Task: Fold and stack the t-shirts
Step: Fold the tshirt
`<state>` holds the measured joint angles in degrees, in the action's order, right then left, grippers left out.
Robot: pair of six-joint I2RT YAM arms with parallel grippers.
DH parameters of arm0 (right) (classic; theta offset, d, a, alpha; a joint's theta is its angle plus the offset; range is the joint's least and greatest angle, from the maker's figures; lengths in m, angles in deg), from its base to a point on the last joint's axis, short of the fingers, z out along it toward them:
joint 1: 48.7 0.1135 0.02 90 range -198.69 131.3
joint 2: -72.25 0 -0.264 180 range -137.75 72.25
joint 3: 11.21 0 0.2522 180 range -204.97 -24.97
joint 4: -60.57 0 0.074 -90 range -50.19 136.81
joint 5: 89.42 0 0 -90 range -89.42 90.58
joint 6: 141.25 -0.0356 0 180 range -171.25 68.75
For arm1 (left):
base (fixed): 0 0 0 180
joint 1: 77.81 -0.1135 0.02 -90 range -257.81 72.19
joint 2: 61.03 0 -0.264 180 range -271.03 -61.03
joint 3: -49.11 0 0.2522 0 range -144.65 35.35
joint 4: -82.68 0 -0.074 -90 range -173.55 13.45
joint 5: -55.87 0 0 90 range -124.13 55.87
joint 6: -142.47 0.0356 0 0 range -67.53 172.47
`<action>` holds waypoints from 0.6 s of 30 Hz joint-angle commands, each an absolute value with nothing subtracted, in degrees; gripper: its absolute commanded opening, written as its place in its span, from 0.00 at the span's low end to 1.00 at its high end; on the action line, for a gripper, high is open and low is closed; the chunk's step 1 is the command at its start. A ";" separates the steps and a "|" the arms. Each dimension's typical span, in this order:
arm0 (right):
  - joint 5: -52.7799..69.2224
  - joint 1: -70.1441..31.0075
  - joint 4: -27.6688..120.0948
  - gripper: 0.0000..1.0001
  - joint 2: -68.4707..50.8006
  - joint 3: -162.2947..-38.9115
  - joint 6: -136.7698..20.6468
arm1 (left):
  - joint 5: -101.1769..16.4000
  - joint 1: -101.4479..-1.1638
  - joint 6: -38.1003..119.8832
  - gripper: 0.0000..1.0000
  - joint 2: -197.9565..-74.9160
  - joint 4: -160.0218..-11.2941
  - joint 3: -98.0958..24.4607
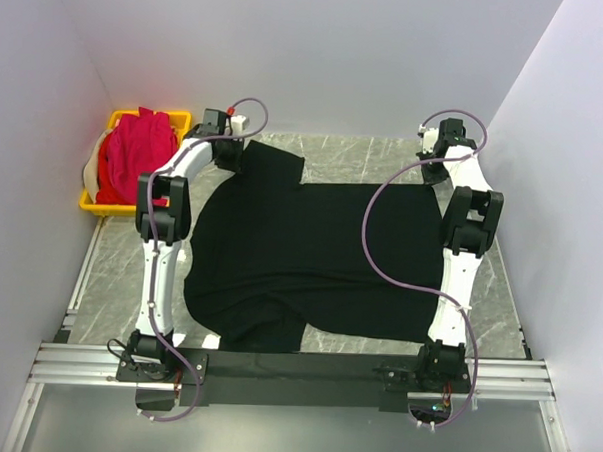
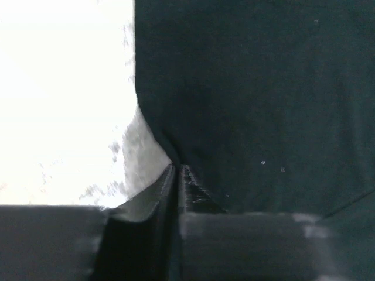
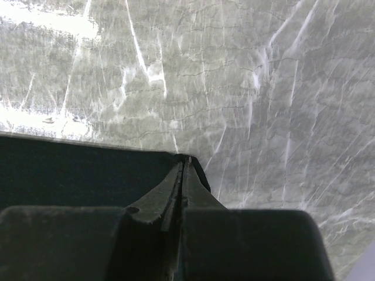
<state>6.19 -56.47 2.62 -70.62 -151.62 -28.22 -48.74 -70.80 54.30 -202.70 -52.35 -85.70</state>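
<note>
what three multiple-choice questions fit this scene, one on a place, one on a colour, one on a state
1. Where is the yellow crate in the top view?
A. near right
B. far left
C. in the middle, under the shirt

2. What colour is the shirt spread out between the arms?
A. white
B. blue
C. black

3. What state is the left hand in?
A. shut on the shirt's edge
B. wide open above the shirt
C. holding the crate

Answers:
1. B: the top view shows the crate at the far left, by the wall.
2. C: the spread cloth is black in all three views.
3. A: the left wrist view shows the fingers pressed together with the cloth's edge at their tips.
</note>
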 commanded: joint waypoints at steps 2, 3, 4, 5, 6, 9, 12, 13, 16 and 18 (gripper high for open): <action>5.33 -56.61 3.39 0.00 -70.76 -151.45 -28.04 | -45.64 -71.39 53.27 0.01 -207.19 -49.54 -89.62; 5.33 -56.61 4.09 0.00 -70.58 -151.36 -28.22 | -45.90 -71.82 52.91 0.01 -207.19 -50.76 -90.06; 5.24 -56.61 4.35 0.00 -70.49 -151.36 -28.57 | -46.77 -72.79 52.82 0.00 -207.37 -51.29 -90.68; 4.89 -56.61 4.79 0.00 -70.31 -151.53 -28.92 | -46.87 -73.06 53.00 0.00 -207.72 -51.73 -92.51; 4.71 -56.61 5.75 0.00 -70.31 -151.71 -29.27 | -47.13 -73.23 53.35 0.00 -207.89 -52.09 -93.49; 4.27 -56.69 7.69 0.00 -70.05 -153.11 -30.94 | -49.86 -73.76 53.88 0.00 -207.99 -54.10 -96.12; 4.01 -56.78 9.79 0.00 -69.52 -154.34 -32.70 | -50.83 -74.03 53.97 0.00 -205.97 -58.84 -95.08; 3.92 -56.96 10.50 0.00 -69.17 -154.34 -33.49 | -51.00 -74.29 53.79 0.00 -205.44 -60.08 -94.73; 3.83 -57.39 12.88 0.00 -67.68 -153.91 -34.72 | -51.96 -75.08 52.82 0.00 -204.12 -63.77 -94.38; 4.18 -57.75 14.19 0.00 -66.54 -153.64 -35.16 | -53.37 -75.43 52.91 0.00 -203.50 -65.44 -94.20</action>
